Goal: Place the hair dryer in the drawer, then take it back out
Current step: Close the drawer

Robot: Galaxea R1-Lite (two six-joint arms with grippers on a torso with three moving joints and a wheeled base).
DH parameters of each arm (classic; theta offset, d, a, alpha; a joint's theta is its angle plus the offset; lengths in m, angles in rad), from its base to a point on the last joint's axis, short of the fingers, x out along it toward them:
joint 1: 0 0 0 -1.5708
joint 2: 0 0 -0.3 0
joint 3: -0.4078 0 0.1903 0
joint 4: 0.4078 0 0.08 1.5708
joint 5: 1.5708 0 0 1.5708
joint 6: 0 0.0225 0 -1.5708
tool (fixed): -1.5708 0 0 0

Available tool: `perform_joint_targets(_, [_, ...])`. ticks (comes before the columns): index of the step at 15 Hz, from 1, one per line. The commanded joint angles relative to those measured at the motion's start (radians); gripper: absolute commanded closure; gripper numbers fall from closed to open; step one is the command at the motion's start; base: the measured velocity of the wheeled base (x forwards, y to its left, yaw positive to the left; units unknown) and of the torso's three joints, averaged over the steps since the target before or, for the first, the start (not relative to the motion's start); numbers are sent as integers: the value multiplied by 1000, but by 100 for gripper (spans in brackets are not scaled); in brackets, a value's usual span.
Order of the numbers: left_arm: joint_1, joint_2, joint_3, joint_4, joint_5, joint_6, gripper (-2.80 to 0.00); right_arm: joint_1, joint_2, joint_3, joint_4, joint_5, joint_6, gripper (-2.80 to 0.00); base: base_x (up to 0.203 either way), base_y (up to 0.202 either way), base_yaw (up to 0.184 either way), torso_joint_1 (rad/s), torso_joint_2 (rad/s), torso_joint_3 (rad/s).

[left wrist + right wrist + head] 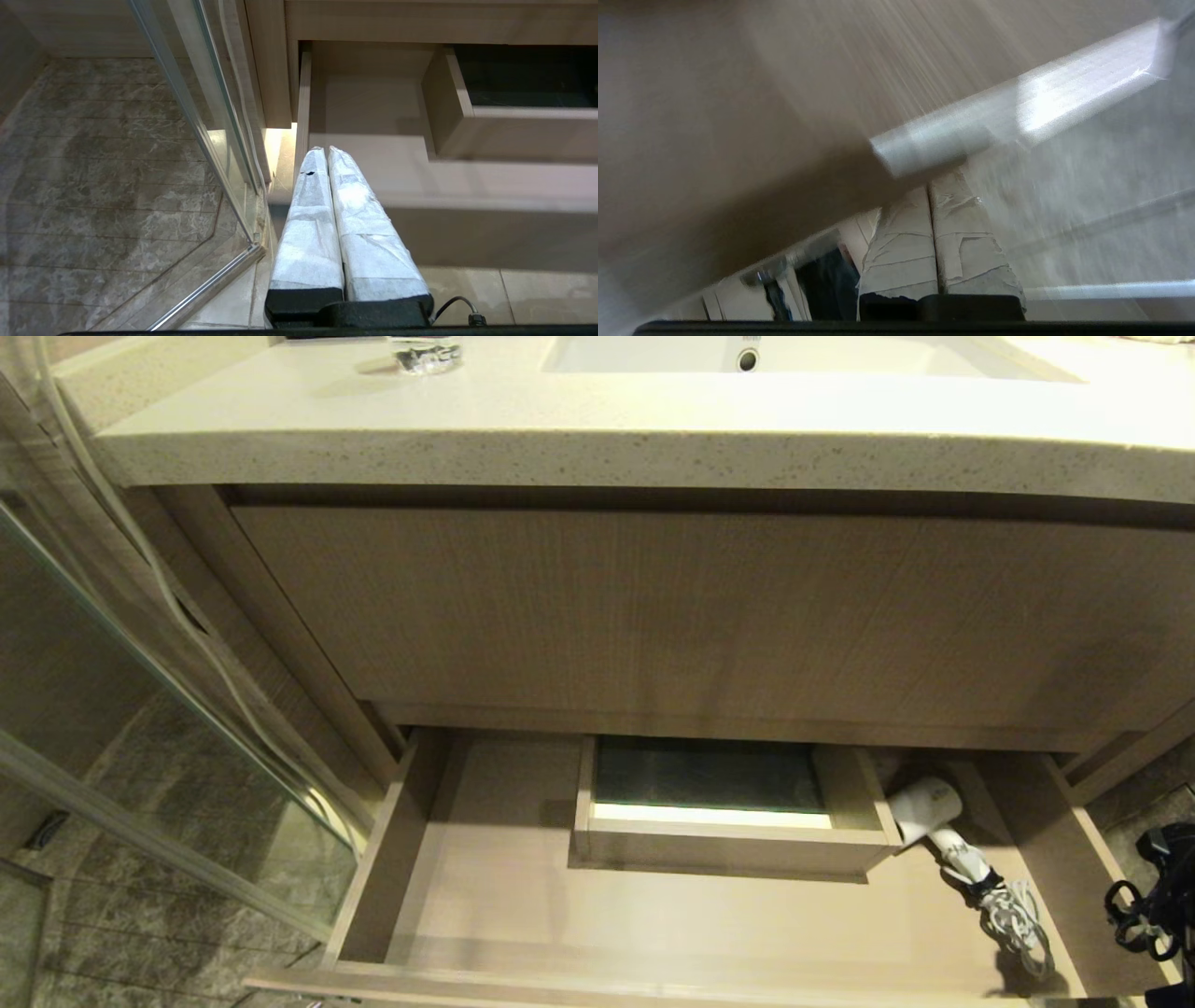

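Head view showed the drawer (pixel 485 896) pulled wide open under the bench (pixel 597 439), with the hair dryer (pixel 924 807) lying inside at its right rear, beside the boxed cut-out (pixel 728 845). Both the right gripper (pixel 930 193) and left gripper (pixel 327 151) were pressed together, holding nothing. Judged step: closing the drawer; the right gripper would need to stay shut and push its front.

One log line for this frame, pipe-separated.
small white hair dryer: lying in open wood-grain drawer, far right corner | right gripper: shut, empty | left gripper: shut, parked

Speckled countertop (pixel 597 439), sink (pixel 803 355), glass panel (pixel 140 728).
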Motion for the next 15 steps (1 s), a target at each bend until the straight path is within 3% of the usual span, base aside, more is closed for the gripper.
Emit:
perform_joint_targets(1, [0, 0, 0, 0, 0, 0, 0, 5, -18, -5, -34, -2, -2, 0, 0, 0, 0, 0, 0, 0])
perform_joint_targets(10, [0, 0, 0, 0, 0, 0, 0, 155, -132, -116, -534, 57, -23, 0, 0, 0, 0, 0, 0, 0])
perform_joint_targets(12, [0, 0, 0, 0, 0, 0, 0, 161, -185, -112, -585, 86, -52, 0, 0, 0, 0, 0, 0, 0])
perform_joint_targets(15, [0, 0, 0, 0, 0, 0, 0, 146, -337, -70, -587, 198, -131, 0, 0, 0, 0, 0, 0, 0])
